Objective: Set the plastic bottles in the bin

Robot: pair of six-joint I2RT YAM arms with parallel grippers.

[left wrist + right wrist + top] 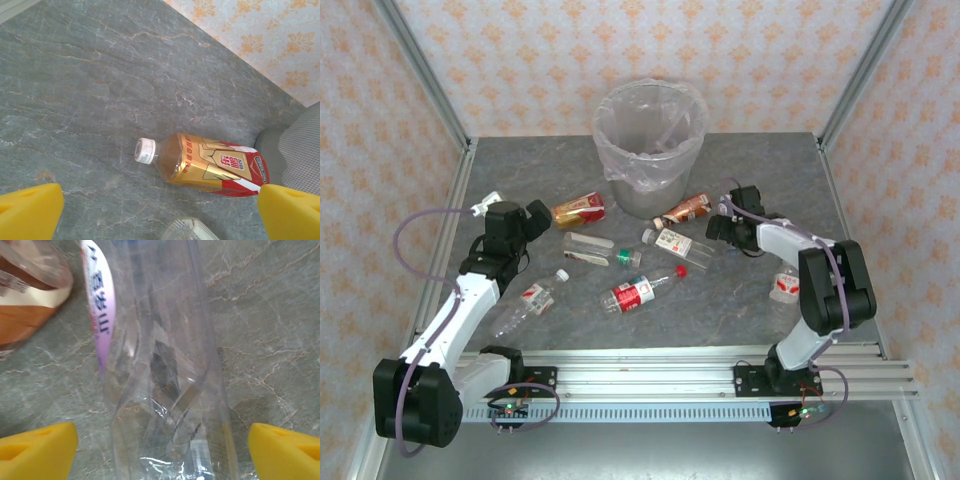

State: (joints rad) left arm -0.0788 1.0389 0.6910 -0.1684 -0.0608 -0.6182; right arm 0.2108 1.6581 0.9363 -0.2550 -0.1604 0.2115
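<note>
Eight small clear plastic bottles (530, 300) lie on their sides on the grey stone-patterned worktop (750, 310). All are outside the round translucent greyish-white bin (655, 195), which stands upright at the far middle with a crinkly clear bag lining it.

Just left of the bin's foot lies the gold-and-red-labelled bottle (580, 210) (215, 165), with a white cap and an amber tint near the neck. The left pincer (535, 220) (160, 220) hovers near it, yellow fingers (30, 210) spread wide and gripping nothing.

Right of the bin's foot lies the brown-labelled bottle (682, 209) (25, 305). Just beside it is the white-labelled bottle with purple print (677, 243) (165, 365). The right pincer (720, 228) (161, 450) stands open over this bottle's crumpled clear body, one yellow finger on each side with a gap at both.

The red-labelled, red-capped bottle (642, 290) lies nearer the front middle and the green-capped bottle (590, 247) left of centre. One more bottle (783, 285) lies beside the right arm.
</note>
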